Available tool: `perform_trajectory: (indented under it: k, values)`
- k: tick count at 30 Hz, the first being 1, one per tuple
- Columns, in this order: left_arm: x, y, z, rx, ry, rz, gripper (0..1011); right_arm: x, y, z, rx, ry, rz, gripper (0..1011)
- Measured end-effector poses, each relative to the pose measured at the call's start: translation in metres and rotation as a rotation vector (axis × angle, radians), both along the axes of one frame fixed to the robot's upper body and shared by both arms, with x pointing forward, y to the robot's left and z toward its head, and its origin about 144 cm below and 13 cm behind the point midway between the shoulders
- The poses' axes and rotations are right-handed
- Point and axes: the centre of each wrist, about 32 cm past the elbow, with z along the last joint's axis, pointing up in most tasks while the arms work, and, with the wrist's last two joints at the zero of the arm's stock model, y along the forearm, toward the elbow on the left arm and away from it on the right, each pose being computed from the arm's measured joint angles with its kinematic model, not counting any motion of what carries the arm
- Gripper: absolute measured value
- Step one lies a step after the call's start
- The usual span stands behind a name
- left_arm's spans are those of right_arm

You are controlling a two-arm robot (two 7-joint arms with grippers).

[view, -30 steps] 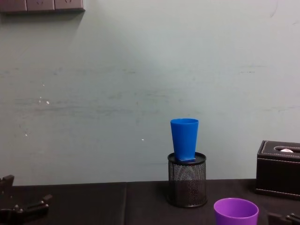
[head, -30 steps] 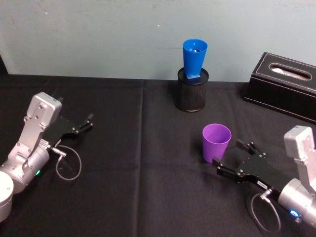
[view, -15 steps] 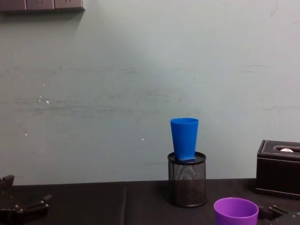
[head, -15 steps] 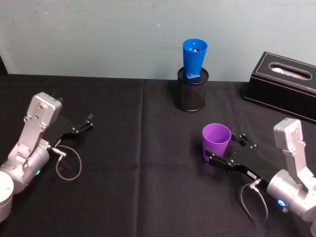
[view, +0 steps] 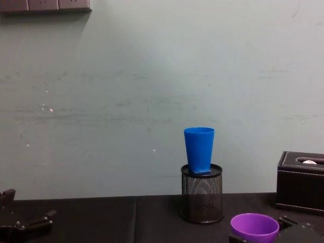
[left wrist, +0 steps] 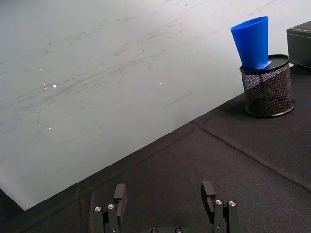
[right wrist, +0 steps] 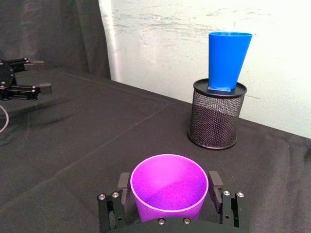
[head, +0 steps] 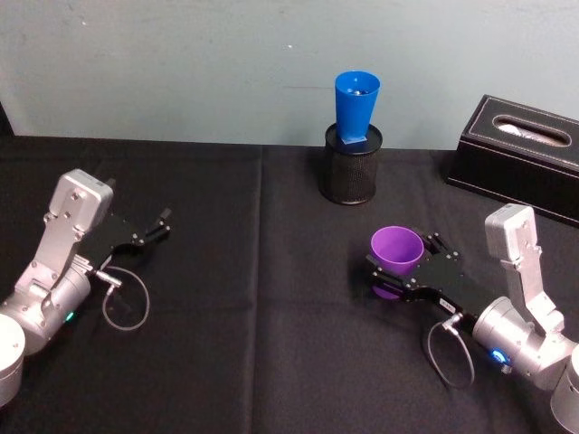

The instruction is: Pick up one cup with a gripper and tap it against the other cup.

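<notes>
**Right gripper brackets purple cup ahead of the tap**

Above the black tabletop [head: 253, 298], the left gripper [head: 154, 226] is parked at the robot's left, fingers apart, well away from both cups. At the back, a mesh pen holder [head: 353, 176] carries the blue cup [head: 355, 107] on its top. That raises the target above the cloth, so the tap likely calls for a lift first. Nearer, on the robot's right, the purple cup [head: 396, 253] stands mouth up on the tabletop. The right gripper [right wrist: 168, 187] sits low around it. Its fingers [right wrist: 214, 183] are apart, one on each side of the cup's wall below the rim and just beside it. They do not press it.
</notes>
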Motion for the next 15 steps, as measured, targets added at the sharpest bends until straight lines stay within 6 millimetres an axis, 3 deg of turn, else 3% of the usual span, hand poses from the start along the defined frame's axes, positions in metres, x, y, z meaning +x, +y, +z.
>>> perform_trajectory:
  k: [15]
  values:
    - [0.0000,0.0000,0.0000,0.000,0.000,0.000,1005,-0.0015,-0.0011,0.0004,-0.001,0.000,0.002,1003]
